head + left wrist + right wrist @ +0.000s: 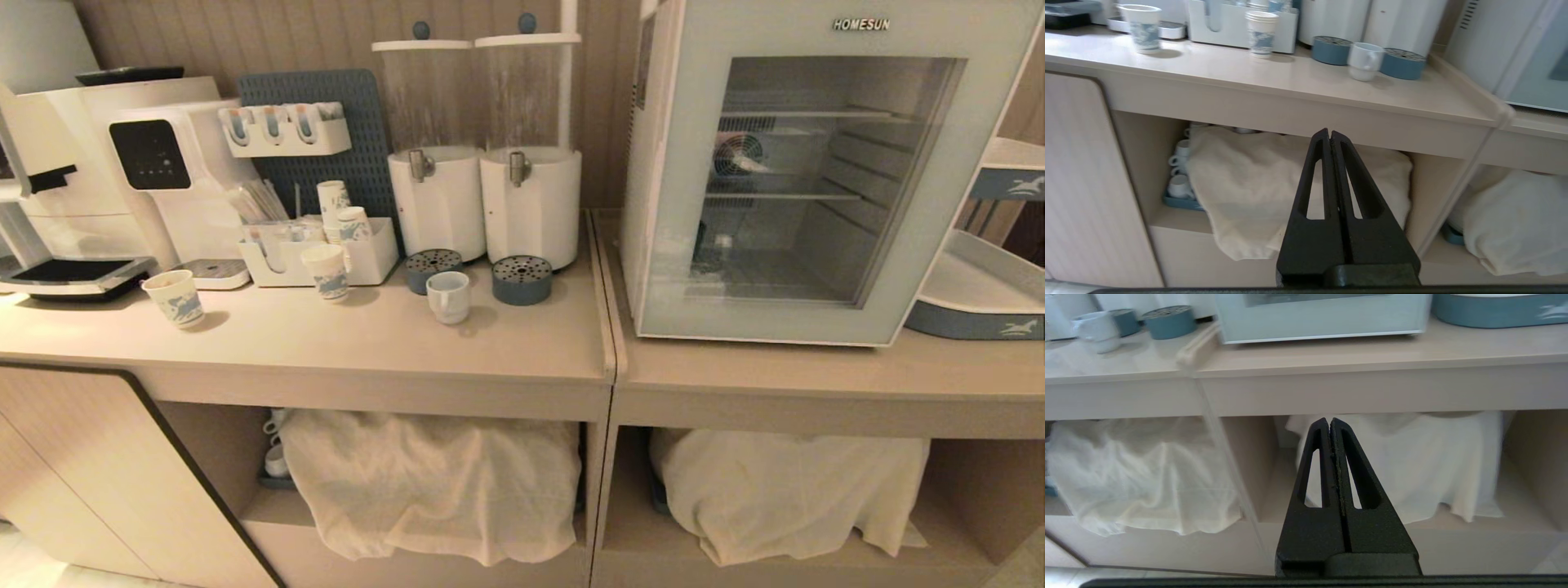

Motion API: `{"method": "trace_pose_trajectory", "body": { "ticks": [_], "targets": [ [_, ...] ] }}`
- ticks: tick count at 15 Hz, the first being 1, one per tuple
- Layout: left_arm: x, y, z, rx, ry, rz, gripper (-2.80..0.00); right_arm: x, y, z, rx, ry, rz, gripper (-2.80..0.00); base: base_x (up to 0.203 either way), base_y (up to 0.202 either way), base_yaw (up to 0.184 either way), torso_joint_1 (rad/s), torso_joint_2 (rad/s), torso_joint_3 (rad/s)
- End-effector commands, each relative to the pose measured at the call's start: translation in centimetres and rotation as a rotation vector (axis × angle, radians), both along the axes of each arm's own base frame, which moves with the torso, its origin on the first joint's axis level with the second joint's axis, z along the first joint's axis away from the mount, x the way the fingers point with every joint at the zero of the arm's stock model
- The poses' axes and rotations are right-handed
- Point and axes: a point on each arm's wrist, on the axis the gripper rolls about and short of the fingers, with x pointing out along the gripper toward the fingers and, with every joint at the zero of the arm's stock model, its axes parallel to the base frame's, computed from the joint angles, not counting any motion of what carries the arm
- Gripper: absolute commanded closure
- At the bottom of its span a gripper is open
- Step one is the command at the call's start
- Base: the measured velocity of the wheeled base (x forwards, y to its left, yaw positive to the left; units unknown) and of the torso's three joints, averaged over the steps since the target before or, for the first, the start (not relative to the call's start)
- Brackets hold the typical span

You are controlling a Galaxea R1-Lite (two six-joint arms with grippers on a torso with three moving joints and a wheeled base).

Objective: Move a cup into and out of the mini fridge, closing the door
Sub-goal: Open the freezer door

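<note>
From our head, we saw the cup (448,296) standing on the tabletop (343,343), between two round blue trays (433,263) and in front of two tall drink tanks (483,147). The fridge (816,171) stood to the right of it, well apart, on the next tabletop. Its door (678,204) was shut, and the wire shelves behind the glass were bare. Paper cups (174,297) with blue print stood to the left, near a white machine (122,163). Under the tabletop, white cloths (433,482) lay on the shelves. Neither arm showed here.

From our left wrist, we saw the left tool (1329,136) clenched tight, with nothing in it. It hung low in front of the shelf, below the tabletop edge. The cup (1364,61) sat up on top, touching or just beside a blue tray (1401,63). Little white mugs (1179,179) peeked out beside the cloth.

From our right wrist, we saw the right tool (1329,426) clenched too, and it held nothing. It hung in front of the other shelf, under the fridge (1323,316). The cup (1098,330) was far off to one side.
</note>
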Motion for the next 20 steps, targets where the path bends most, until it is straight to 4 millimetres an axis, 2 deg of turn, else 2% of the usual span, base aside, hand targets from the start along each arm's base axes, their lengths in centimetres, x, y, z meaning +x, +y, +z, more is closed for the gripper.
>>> {"method": "trace_pose_trajectory", "body": {
  "ticks": [1,20],
  "targets": [
    [0.3,0.0,-1.11,-0.001,0.034,0.001,0.0,0.01,0.0,0.01,0.0,0.001,0.001,0.0,0.0,-0.191,0.0,0.002,0.0,0.002],
    [0.3,0.0,-1.11,-0.003,0.034,-0.001,0.0,0.01,0.0,0.01,0.0,0.001,0.001,0.0,0.0,-0.191,0.0,0.002,0.0,0.002]
  ]
}}
